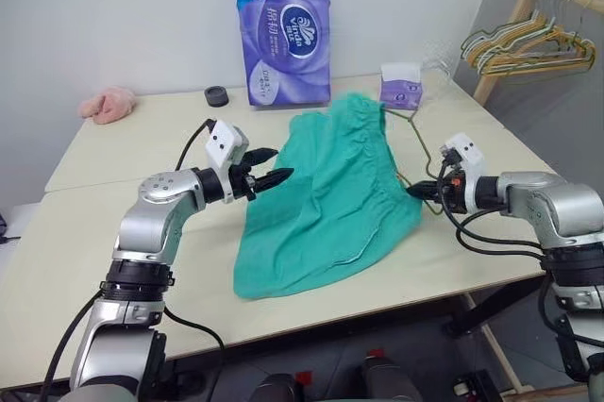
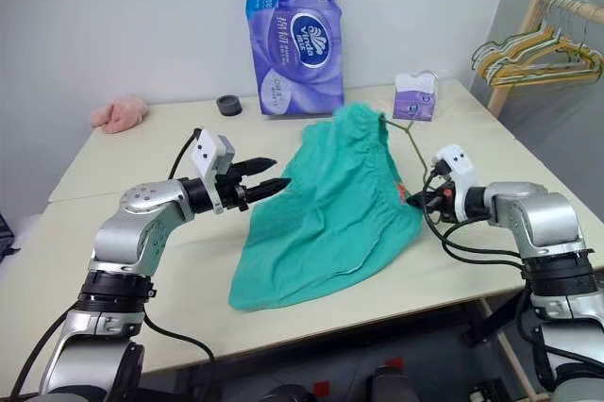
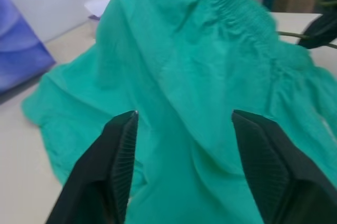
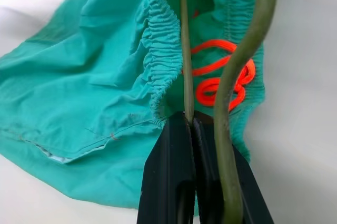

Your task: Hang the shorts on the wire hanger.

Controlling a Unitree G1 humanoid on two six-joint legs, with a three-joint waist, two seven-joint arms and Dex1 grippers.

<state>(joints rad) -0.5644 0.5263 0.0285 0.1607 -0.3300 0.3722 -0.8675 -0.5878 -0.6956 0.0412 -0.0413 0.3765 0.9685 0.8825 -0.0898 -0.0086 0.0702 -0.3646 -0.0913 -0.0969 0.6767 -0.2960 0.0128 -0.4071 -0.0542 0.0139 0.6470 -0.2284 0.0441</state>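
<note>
Head view, shorts: the shorts (image 1: 326,199) lie spread on the surface (image 1: 113,260), their far end lifted into a peak near the small purple tissue box (image 1: 401,86).
Head view, wire hanger: the wire hanger (image 1: 415,138) runs from that peak down along the waistband side to the right pincer (image 1: 422,192); much of it is visible outside the cloth.
Head view, left pincer: the left pincer (image 1: 272,178) hovers just off the left edge of the shorts, fingers parted, nothing in them.
Head view, background: a pink fluffy cloth (image 1: 107,104), a black ring (image 1: 216,95) and a purple tissue pack (image 1: 286,29) sit at the back, well apart from the work.
Left wrist view: two black fingers (image 3: 118,155) stand wide apart with teal cloth beyond them, untouched.
Right wrist view: the right pincer is clamped shut on one thin wire of the hanger, at the gathered waistband; a second wire passes beside it, and an orange drawstring (image 4: 221,74) shows inside the shorts.
Risk, slip: the wire is thin, so it could twist or slide in the clamp under load.
Risk, cloth: lifting before the left pincer steadies the fabric could let the shorts slide off the wire.
Risk, snag: the drawstring might catch on the wire.
</note>
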